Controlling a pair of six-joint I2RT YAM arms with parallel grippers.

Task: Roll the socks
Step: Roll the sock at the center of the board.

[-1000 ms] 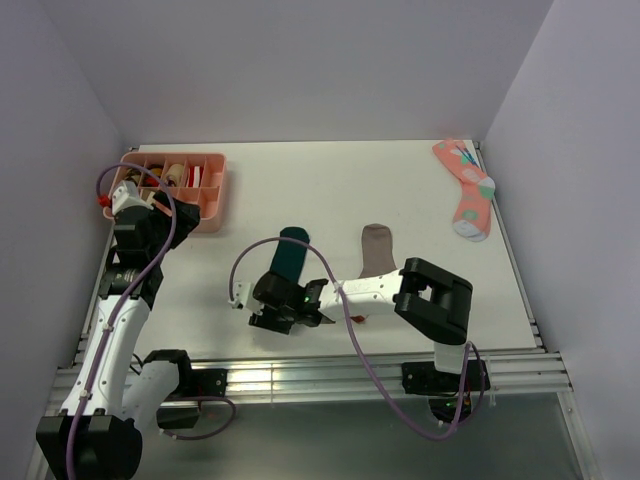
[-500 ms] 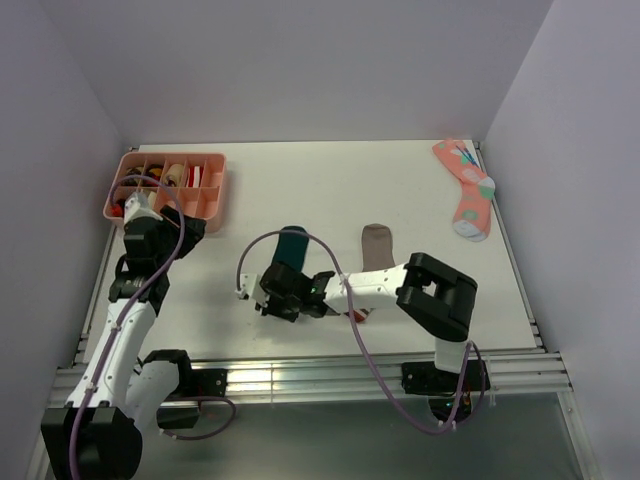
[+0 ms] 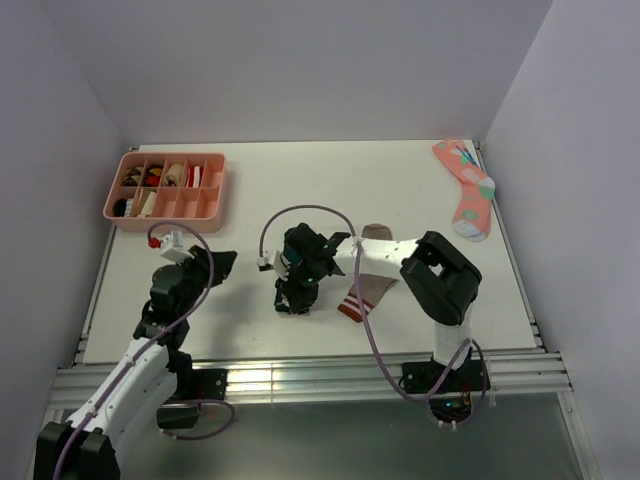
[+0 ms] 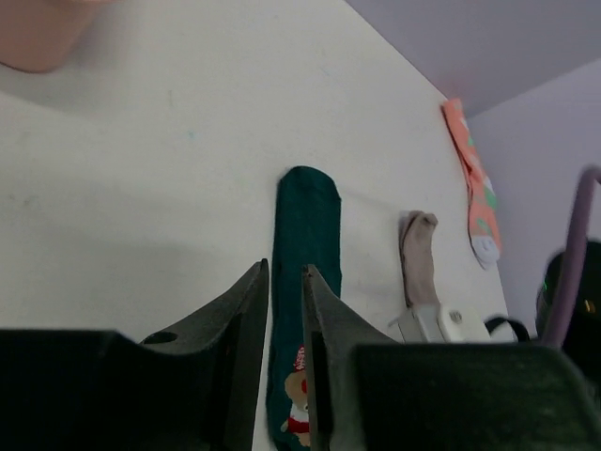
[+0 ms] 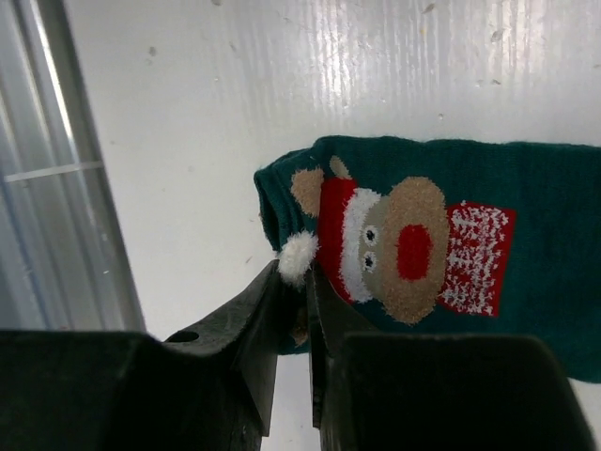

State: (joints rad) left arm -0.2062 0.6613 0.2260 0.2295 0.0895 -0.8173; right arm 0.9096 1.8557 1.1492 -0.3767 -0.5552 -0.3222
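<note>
The dark green sock [image 5: 488,235] with its bear motif lies flat, and my right gripper [image 5: 296,287] is shut on the edge of its cuff beside the white pom-pom. From above, that gripper [image 3: 293,304] points down at the sock's near end, and only a bit of green [image 3: 287,264] shows beside the wrist. The taupe sock [image 3: 375,242] lies just to the right, striped cuff [image 3: 352,303] toward me. My left gripper [image 3: 228,263] hovers left of the green sock [image 4: 305,221]. Its jaws stand a narrow gap apart with nothing between them [image 4: 285,282].
A pink divided tray [image 3: 215,190] with small items sits at the back left. A coral-pink spotted sock [image 3: 466,190] lies at the back right by the wall. Metal rails [image 3: 300,375] run along the table's near edge.
My left arm swung from the tray toward the front, and its jaws narrowed. My right gripper closed on the green sock's cuff and its wrist tipped upright over the sock.
</note>
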